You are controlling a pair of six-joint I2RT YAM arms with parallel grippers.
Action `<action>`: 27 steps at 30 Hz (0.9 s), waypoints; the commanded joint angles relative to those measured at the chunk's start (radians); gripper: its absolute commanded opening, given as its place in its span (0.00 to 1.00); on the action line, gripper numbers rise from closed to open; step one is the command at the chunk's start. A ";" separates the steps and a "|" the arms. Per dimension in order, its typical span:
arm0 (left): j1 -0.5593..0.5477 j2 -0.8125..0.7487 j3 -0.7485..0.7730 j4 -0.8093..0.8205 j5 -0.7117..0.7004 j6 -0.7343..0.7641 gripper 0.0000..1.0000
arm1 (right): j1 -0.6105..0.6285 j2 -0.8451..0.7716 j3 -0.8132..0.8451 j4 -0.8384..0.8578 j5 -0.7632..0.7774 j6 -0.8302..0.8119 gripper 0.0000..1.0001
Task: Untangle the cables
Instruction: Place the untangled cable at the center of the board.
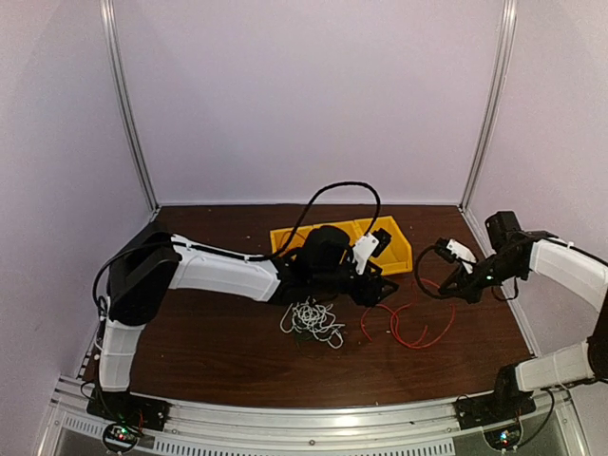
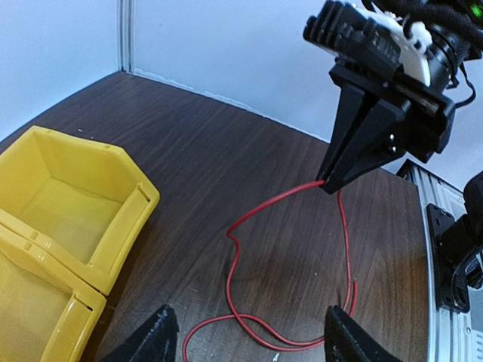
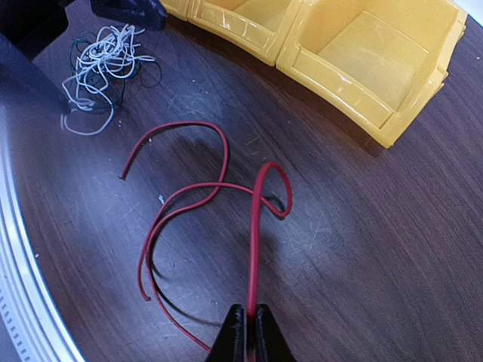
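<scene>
1. A dark wooden table [image 1: 218, 361] stands between pale walls, with a yellow bin [image 1: 397, 255] at upper centre of the top view.
2. The right hand [image 3: 247, 311] is pressed together, pinching the red cable [image 3: 255, 226], which loops over the table right of centre.
3. The left hand [image 2: 249, 343] is spread wide above those loops, gripping nothing.
4. Progress, as I judge it: the red cable looks freed, while the white-and-dark clump [image 1: 312, 320] just left of it is yet to be untangled.

Dim top view, soft focus; wrist views brighter, edges warped.
</scene>
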 commanded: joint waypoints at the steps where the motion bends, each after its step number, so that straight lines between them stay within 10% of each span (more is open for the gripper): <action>1: 0.011 0.031 0.094 -0.114 -0.101 -0.104 0.67 | -0.005 0.032 -0.020 0.091 0.114 0.054 0.14; 14: 0.009 0.003 0.017 -0.172 -0.058 -0.225 0.66 | -0.015 -0.169 0.008 0.096 0.297 0.131 0.53; 27: 0.009 -0.010 -0.019 -0.194 -0.069 -0.326 0.64 | 0.104 -0.213 -0.018 0.020 0.176 0.034 0.45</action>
